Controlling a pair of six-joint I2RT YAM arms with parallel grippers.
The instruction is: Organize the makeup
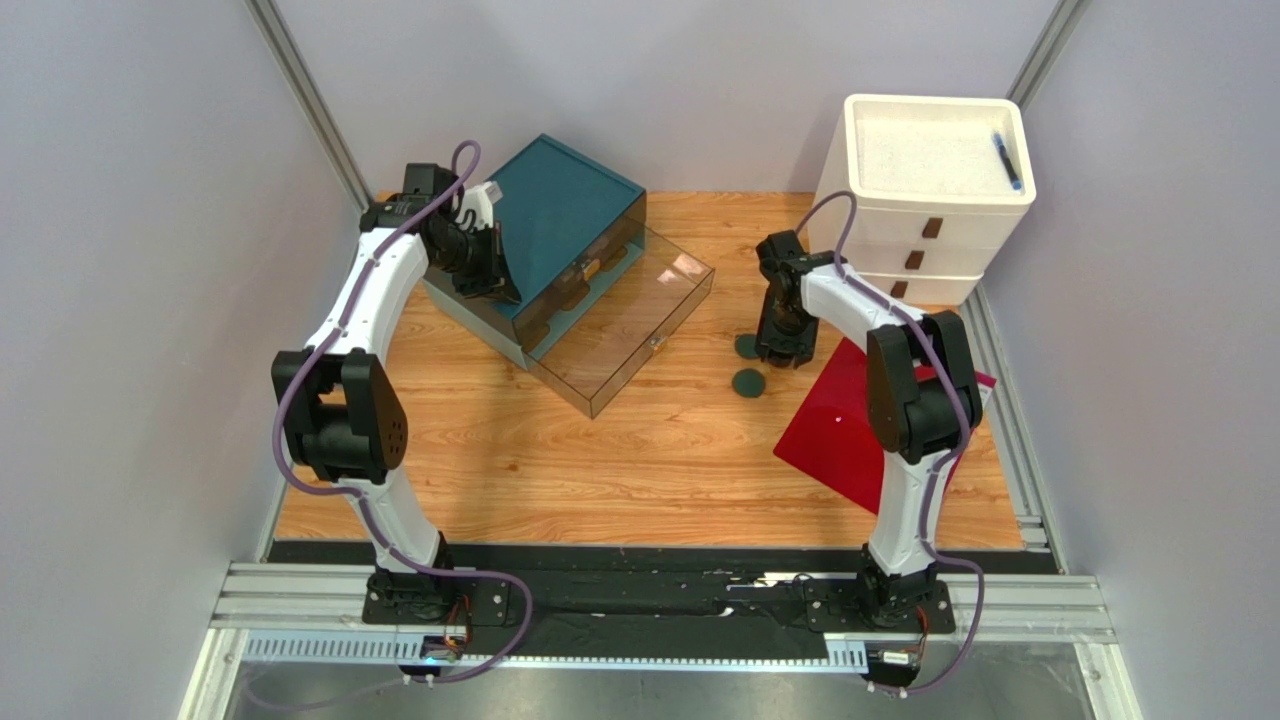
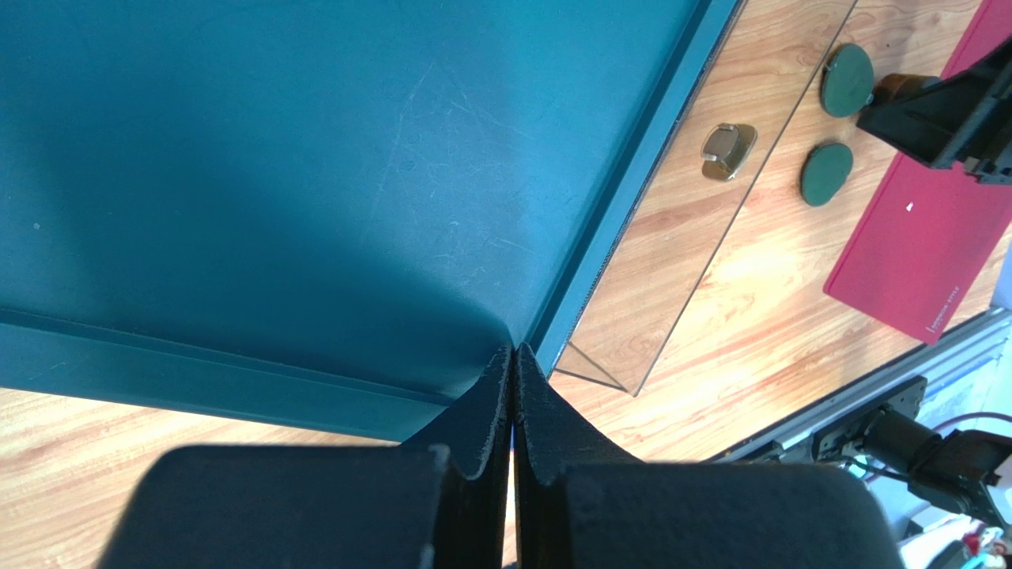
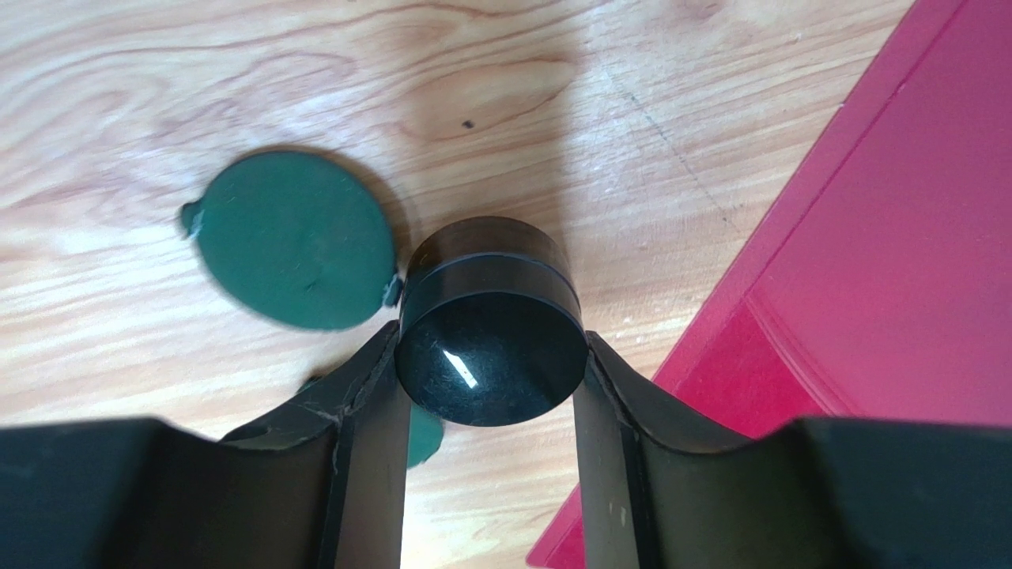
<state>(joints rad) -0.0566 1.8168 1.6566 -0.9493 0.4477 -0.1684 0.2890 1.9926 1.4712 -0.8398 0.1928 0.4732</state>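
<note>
A black round compact of the makeup stands on the wooden table, and my right gripper is shut on it, one finger touching each side. One dark-green compact lies flat just beyond it to the left. A second green compact is mostly hidden behind my left finger. In the top view both green compacts lie beside the right gripper. My left gripper is shut, its tips at the corner of the teal box lid. No bottles or tubes are in view.
A clear drawer with a silver knob stands pulled out from the teal box. A flat red sheet lies right of the compacts. A white drawer unit at the back right carries a blue pen.
</note>
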